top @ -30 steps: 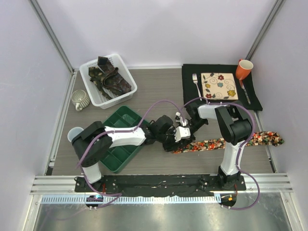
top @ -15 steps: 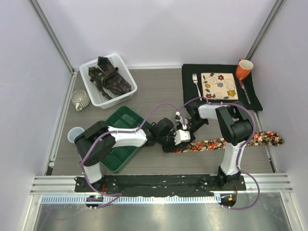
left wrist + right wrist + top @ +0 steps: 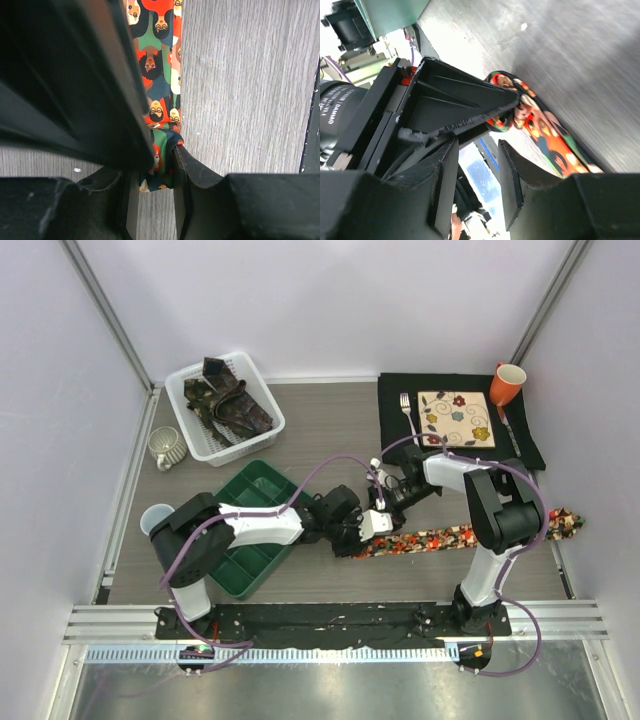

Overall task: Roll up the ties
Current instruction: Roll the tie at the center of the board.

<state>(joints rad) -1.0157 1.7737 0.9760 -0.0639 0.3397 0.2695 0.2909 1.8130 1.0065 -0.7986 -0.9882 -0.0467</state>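
**While the floral tie is pinched at its tip, the right gripper is held spread**

Stretched flat along the wooden table, the floral tie is seen running from the centre out towards the right edge. Its left end is folded up and nipped by the left gripper, whose fingers are pressed together on the cloth, as the left wrist view clearly shows. Just beside that, the right gripper is found with its jaws apart and nothing caught between them; the tie's end is seen just beyond its fingers. Further out, the dark ties are heaped in a white basket at back left. A green tray is set under the left arm, and a floral plate is laid on a black mat at back right.
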